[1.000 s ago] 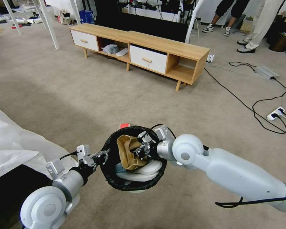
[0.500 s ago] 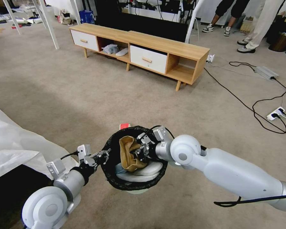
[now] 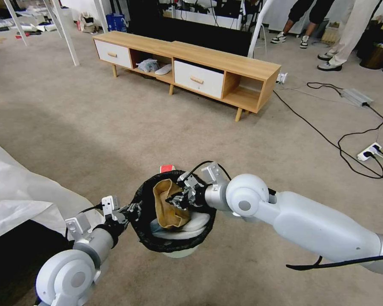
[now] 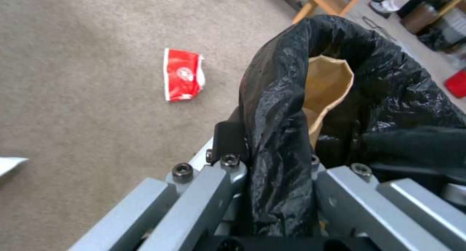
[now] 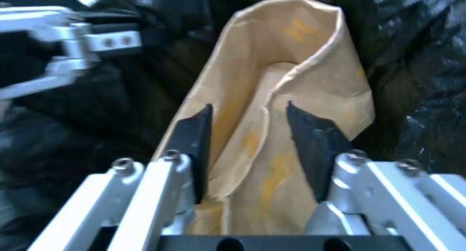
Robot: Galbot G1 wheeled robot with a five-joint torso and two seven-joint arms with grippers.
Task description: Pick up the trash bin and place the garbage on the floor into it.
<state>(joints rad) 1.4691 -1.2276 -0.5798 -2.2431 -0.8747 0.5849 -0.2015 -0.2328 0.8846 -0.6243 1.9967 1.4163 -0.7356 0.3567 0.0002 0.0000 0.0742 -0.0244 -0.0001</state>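
The trash bin (image 3: 173, 252), pale-bodied with a black bag over its rim, hangs above the floor (image 3: 93, 127). My left gripper (image 3: 132, 209) (image 4: 272, 149) is shut on the bin's near-left rim, pinching the black bag (image 4: 276, 98). A brown paper bag (image 3: 166, 208) (image 5: 291, 61) stands inside the bin on white litter (image 3: 191, 227). My right gripper (image 3: 178, 199) (image 5: 247, 112) reaches in from the right, open, its fingers (image 5: 196, 130) apart on either side of a fold in the paper bag. A red-white packet (image 3: 167, 168) (image 4: 183, 79) lies on the carpet just beyond the bin.
A long wooden cabinet (image 3: 191, 68) stands ahead across open carpet. Black cables and a power strip (image 3: 370, 151) trail at the right. A white plastic sheet (image 3: 17, 191) covers something at the near left. White table legs (image 3: 68, 34) stand far left.
The bin and both grippers have shifted a little to the left. My right gripper has opened and risen slightly over the paper bag, which sits about where it was in the bin.
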